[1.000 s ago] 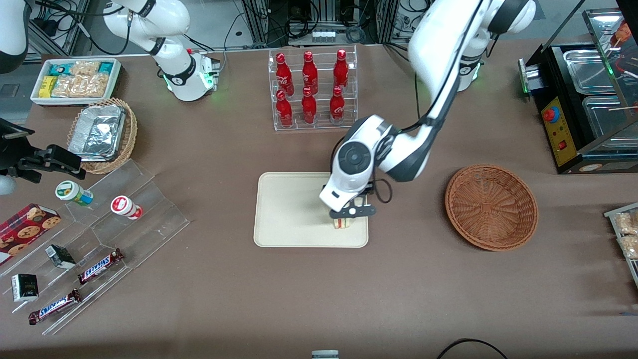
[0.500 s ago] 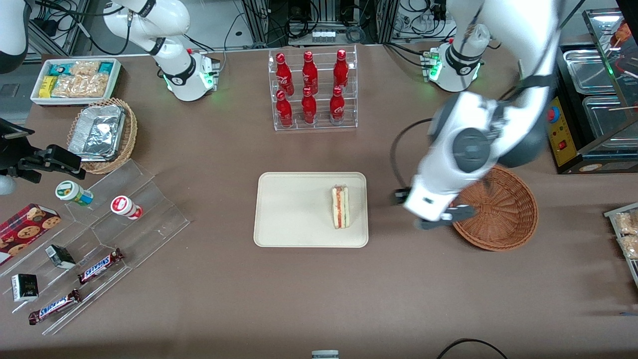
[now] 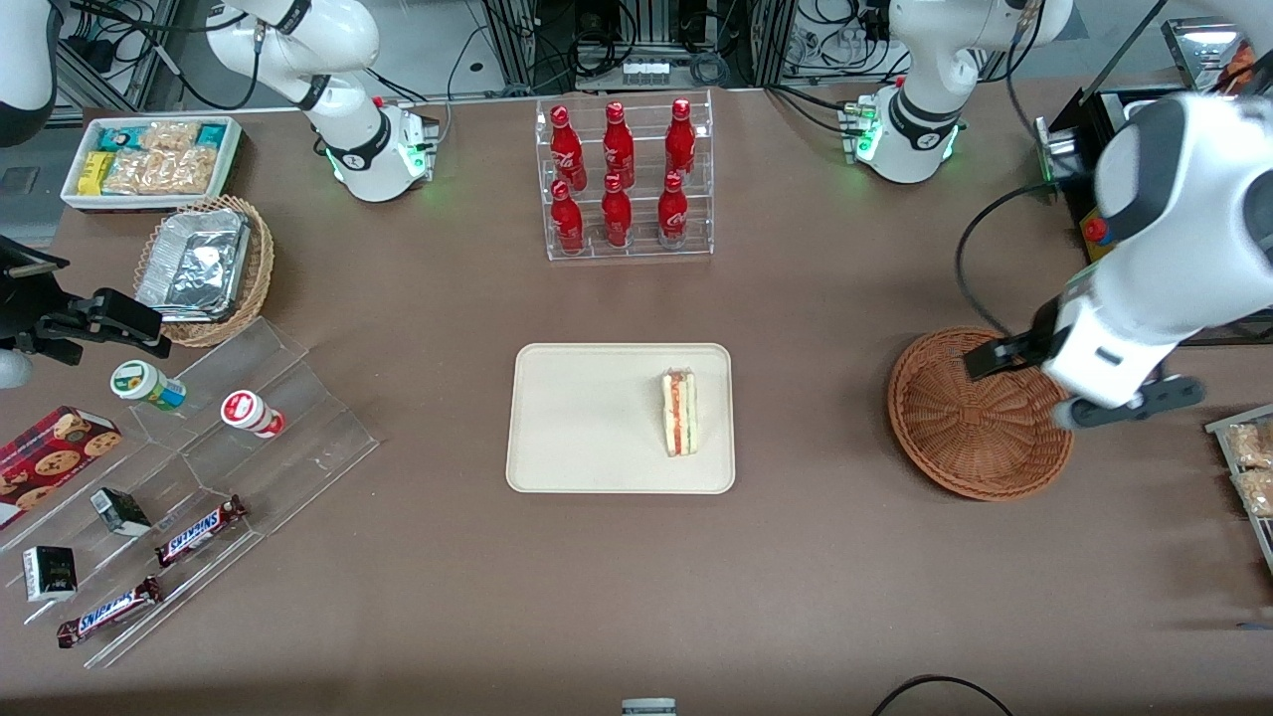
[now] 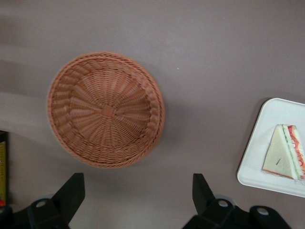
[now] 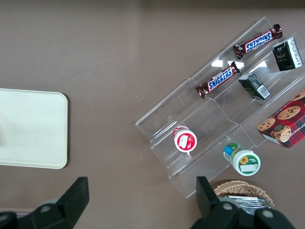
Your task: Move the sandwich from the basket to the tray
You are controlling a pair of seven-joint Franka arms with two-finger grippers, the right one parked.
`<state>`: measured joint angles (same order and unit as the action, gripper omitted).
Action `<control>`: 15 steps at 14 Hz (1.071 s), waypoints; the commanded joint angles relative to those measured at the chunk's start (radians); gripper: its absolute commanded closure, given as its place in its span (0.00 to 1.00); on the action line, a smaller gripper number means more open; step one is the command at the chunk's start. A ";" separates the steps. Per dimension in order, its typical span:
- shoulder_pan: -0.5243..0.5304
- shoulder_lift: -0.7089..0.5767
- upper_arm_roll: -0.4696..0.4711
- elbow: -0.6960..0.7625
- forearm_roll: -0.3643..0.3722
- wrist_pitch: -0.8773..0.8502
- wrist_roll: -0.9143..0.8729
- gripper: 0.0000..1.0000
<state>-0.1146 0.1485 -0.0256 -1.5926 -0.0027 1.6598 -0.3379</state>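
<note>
The sandwich (image 3: 680, 413) stands on its edge on the tray (image 3: 587, 418), on the part of the tray nearest the basket (image 3: 980, 413), with its striped red and green cut edge facing up toward the front camera. It rests free, nothing touching it, so the placing itself looks done. The basket sits on the tabletop (image 3: 816, 577) well apart from the tray, toward the working arm's end, and holds nothing.

The tool (image 4: 138, 202) hangs high above the back rim of the basket, its fingers (image 4: 71, 193) spread wide with nothing between them. From that height the wrist view takes in the whole basket and the near corner of the tray together. Spread and raised like this, the tool seems to be clearing off after letting go, leaving the sandwich undisturbed.
</note>
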 commanded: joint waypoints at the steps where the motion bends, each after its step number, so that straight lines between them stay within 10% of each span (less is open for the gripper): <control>1: 0.036 -0.124 -0.017 -0.064 0.023 -0.040 0.023 0.00; 15: 0.182 -0.198 -0.120 0.028 0.024 -0.213 0.168 0.00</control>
